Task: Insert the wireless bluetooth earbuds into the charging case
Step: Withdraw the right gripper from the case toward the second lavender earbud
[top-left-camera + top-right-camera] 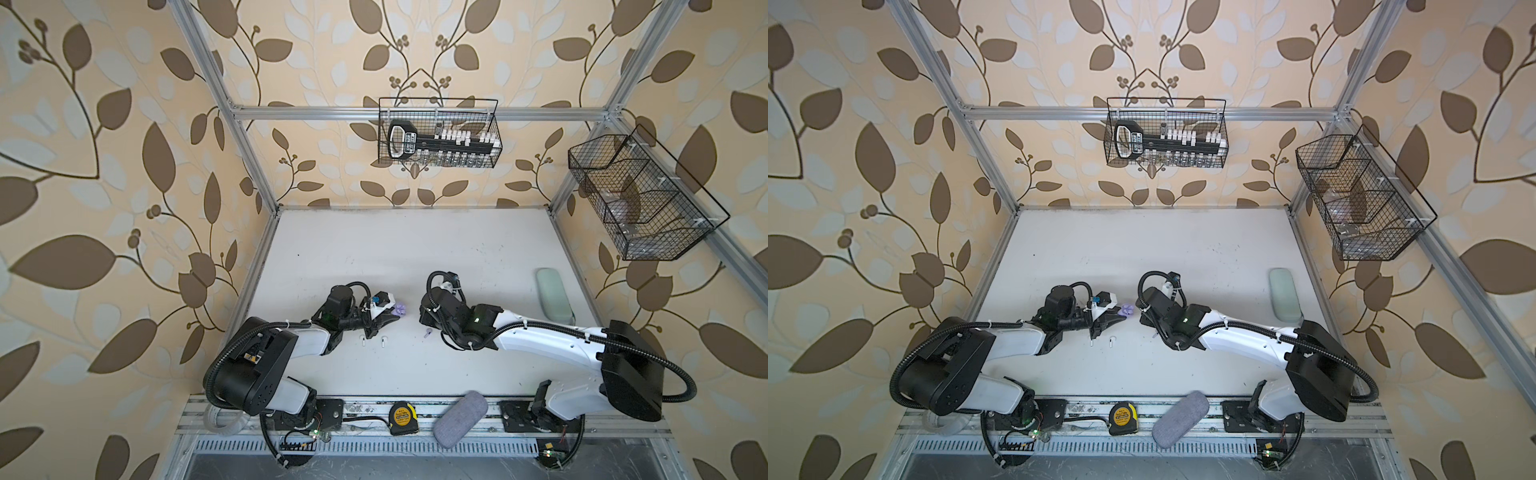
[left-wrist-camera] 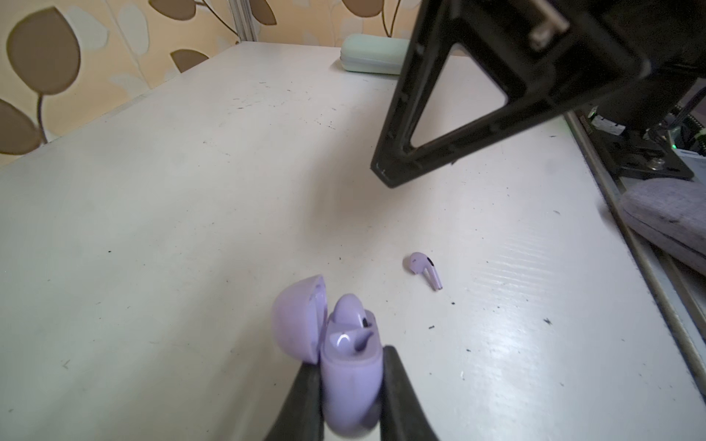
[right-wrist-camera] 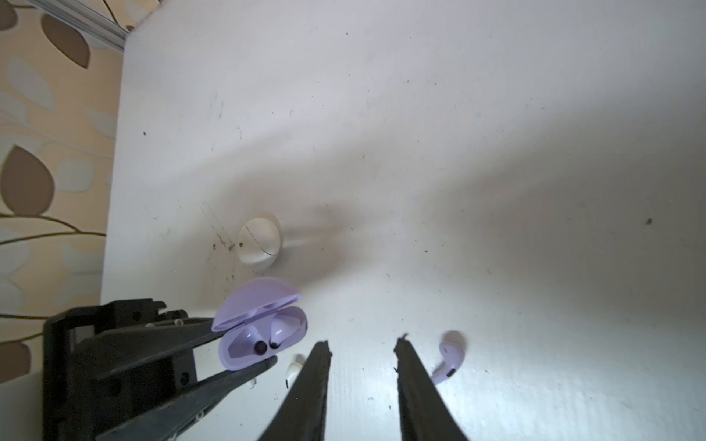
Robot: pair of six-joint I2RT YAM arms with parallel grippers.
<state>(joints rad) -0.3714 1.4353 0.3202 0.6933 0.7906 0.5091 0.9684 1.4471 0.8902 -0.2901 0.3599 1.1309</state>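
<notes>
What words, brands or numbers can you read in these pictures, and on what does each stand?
No text can be quoted.
Yellow tape measure: printed label, too small to read.
Black handled tool in the wire basket: white label, too blurred to read.
Nothing else shows lettering.

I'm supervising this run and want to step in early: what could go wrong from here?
The loose lavender earbud lies just outside the right gripper's open jaws; closing now would likely miss or flick it. The left gripper pinches the open lavender case, so pressing in a second bud might shift it or unseat the seated earbud.
</notes>
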